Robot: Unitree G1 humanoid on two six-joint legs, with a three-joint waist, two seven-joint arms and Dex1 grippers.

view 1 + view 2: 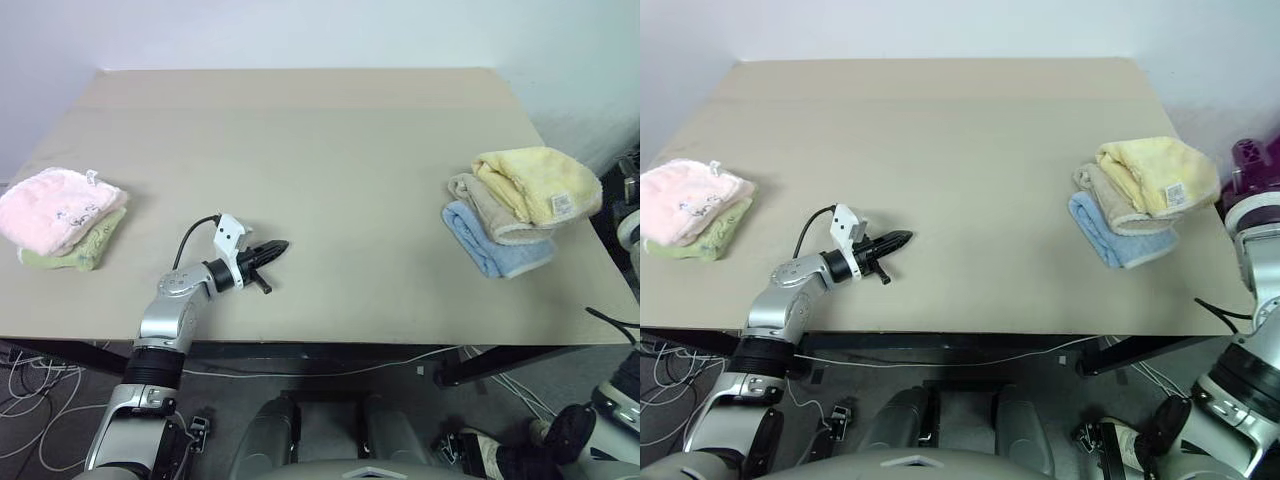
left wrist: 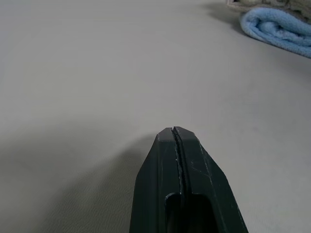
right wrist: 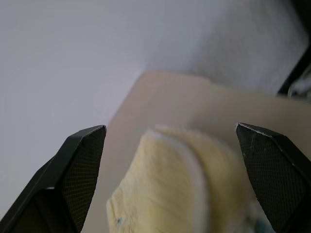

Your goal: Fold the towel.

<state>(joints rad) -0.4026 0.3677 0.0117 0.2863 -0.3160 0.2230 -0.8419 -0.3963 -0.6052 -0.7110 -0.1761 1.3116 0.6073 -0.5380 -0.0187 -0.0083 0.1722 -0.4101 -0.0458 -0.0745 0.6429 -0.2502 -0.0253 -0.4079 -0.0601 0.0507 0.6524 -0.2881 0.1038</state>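
**A:** How far along does the folding look?

**B:** Done, I'd judge. The pale yellow towel (image 1: 538, 183) lies folded into a compact bundle at the right side of the table (image 1: 320, 150), on top of a pile. Its small white tag faces the near edge. Nothing is gripping it.

**A:** And the arms?

**B:** The right gripper (image 3: 172, 160) has its two fingers spread wide with nothing between them; in the right wrist view the yellow towel sits just beyond the gap, untouched. The left gripper (image 1: 268, 250) is clenched on nothing, hovering low over bare tabletop near the front edge, well apart from either pile.

**A:** So what's left?

**B:** Little, if anything. The fold looks a bit puffy rather than flat, so it might want a press, but that's my guess. Otherwise only pulling the arms away remains.

**A:** Count the cloths for me.

**B:** Five in all. On the right, three stacked and overlapping: the yellow one uppermost, a beige folded towel (image 1: 485, 208) beneath it, a blue folded towel (image 1: 492, 245) at the bottom nearest the front. On the left, two: a pink fluffy towel (image 1: 55, 207) resting on a pale green cloth (image 1: 85, 247). One table, two grippers.
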